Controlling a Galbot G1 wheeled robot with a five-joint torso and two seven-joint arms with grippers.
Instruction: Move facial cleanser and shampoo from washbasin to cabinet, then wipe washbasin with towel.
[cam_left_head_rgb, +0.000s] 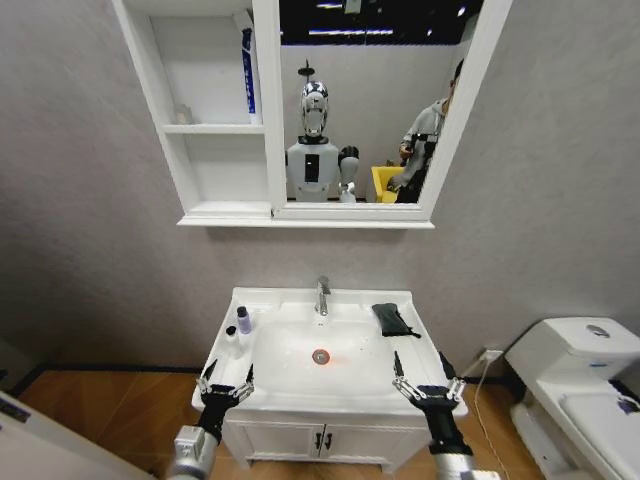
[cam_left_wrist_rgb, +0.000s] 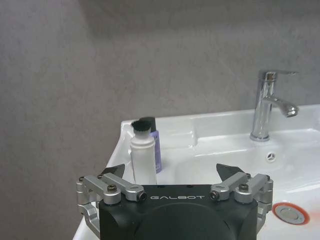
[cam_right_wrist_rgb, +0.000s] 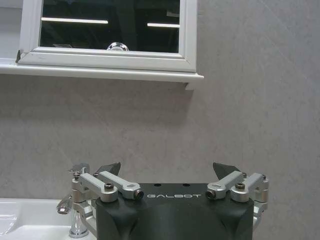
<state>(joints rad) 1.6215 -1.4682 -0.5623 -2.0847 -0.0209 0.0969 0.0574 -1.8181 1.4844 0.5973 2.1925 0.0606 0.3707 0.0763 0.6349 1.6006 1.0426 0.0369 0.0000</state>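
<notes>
Below the cabinet (cam_left_head_rgb: 215, 130) at upper left, the washbasin (cam_left_head_rgb: 330, 385) carries the towel (cam_left_head_rgb: 394, 320) lengthwise at centre right, the upright facial cleanser (cam_left_head_rgb: 231, 338) and shampoo (cam_left_head_rgb: 243, 320) at centre left, with left gripper (cam_left_head_rgb: 226, 386) and right gripper (cam_left_head_rgb: 426, 383) spread wide at its front edge.

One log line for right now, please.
left gripper open, basin front-left | right gripper open, front-right | facial cleanser, shampoo on washbasin | towel untouched

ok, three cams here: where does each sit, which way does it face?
Head: high, looking down at washbasin, cabinet; both grippers low, left gripper, right gripper.
Left wrist: behind the open left gripper, facing facial cleanser, shampoo, faucet.
Right wrist: behind the open right gripper, facing wall.
Shared: faucet, all three.
</notes>
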